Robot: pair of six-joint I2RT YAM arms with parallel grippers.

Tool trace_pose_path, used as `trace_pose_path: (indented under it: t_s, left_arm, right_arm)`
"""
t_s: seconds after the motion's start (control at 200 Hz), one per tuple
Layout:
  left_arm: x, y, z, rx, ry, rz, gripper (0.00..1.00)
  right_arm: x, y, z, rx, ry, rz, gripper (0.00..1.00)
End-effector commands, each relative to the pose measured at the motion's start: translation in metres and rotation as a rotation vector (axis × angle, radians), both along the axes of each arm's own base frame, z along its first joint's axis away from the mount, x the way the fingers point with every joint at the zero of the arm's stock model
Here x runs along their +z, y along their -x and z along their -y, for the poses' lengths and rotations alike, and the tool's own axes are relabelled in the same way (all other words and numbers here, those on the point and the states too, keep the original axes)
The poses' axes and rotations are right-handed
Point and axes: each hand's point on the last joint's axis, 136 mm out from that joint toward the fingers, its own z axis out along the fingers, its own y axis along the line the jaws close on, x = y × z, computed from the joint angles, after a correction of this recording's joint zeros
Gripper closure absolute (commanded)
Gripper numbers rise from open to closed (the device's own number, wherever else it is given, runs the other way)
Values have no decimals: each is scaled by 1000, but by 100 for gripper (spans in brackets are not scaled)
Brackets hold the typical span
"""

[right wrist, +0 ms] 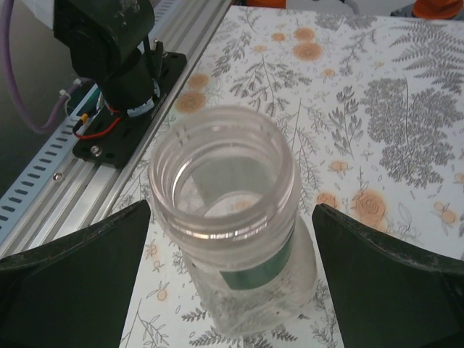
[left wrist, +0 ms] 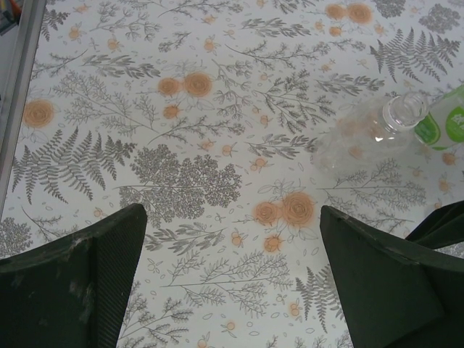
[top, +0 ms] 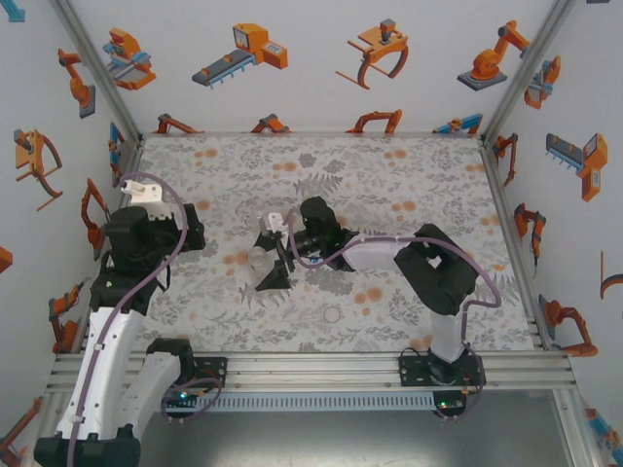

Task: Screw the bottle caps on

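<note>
Left arm is sitting folded at the left side with the left hand hanging wide open and facing mostly sideways, while the right arm is stretching toward centre, the right hand holding its fingers well apart.

Surface with a grey fern and orange flower print, fills the centre. White walls at 9, 12 and 3 o'clock, dotted with orange machine drawings. Metal corner posts at 11 o'clock and 1 o'clock. Ribbed aluminium rails run along the 6 o'clock edge, with a slotted grey strip just beside them.
</note>
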Motion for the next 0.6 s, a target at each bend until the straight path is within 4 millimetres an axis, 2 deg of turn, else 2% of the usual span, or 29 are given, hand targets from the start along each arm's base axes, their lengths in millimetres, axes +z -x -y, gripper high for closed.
trace_pose_path:
  t_s: [0.0,0.305,0.466,0.591]
  left_arm:
    - [-2,1,1,-14,-5,-7,3]
    - [-5,1,1,-14,-4,-17,3]
    - [-7,0,1,-15,-4,-28,3]
    - [-7,0,3,-22,-1,-28,3]
  right_arm:
    - [0,5,2,-4,-14,19,17]
    - [-6,11,9,-18,3,17,18]
    - [-7,10,11,-53,-1,40,22]
    - [-7,10,12,-73,-10,54,30]
